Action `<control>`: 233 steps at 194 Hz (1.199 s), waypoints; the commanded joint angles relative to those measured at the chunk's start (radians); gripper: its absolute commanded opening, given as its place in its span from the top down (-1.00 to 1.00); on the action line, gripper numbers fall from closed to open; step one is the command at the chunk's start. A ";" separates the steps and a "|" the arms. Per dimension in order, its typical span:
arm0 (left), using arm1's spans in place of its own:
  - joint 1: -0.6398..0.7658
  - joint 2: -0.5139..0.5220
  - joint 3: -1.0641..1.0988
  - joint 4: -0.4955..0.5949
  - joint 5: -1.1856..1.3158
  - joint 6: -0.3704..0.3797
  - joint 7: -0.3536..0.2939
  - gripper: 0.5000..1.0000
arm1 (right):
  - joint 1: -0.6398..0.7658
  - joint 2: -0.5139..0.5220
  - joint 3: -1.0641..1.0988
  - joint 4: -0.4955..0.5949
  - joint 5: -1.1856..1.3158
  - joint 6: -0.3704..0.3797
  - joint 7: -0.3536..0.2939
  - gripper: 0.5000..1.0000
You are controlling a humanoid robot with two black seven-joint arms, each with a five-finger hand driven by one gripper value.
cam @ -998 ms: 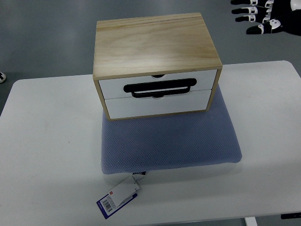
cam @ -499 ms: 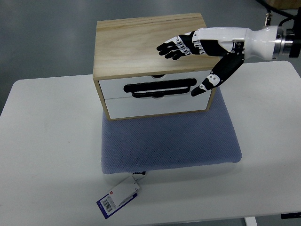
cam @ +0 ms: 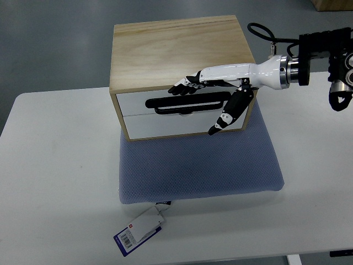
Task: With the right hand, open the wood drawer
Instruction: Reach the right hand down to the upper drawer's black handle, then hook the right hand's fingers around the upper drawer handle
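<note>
White desk (cam: 60, 165) carries a blue mat (cam: 198, 165) with the wood drawer (cam: 182, 77) on it – right hand (cam: 212, 91) open, fingers (cam: 185, 85) spread above the black handle (cam: 187, 103), gripping nothing

The right robot hand (cam: 212, 88), fingers spread, hovers at the wood drawer box's (cam: 179, 55) black handle (cam: 187, 103).

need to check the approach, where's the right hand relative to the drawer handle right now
In the top view the right hand reaches in from the right across the wood drawer box's front top edge, fingers just above the black handle, thumb hanging by its right end.
</note>
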 commanded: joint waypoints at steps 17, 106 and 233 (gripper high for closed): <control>-0.001 0.000 0.000 0.000 0.000 0.000 0.001 -1.00 | 0.003 0.038 -0.025 -0.058 -0.034 0.000 0.000 -0.75; 0.000 0.000 0.000 0.000 0.000 0.000 -0.001 -1.00 | 0.004 0.070 -0.058 -0.126 -0.060 0.000 0.000 -0.75; 0.000 0.000 0.000 0.000 0.000 0.000 -0.001 -1.00 | -0.002 0.110 -0.094 -0.190 -0.094 0.000 0.000 -0.75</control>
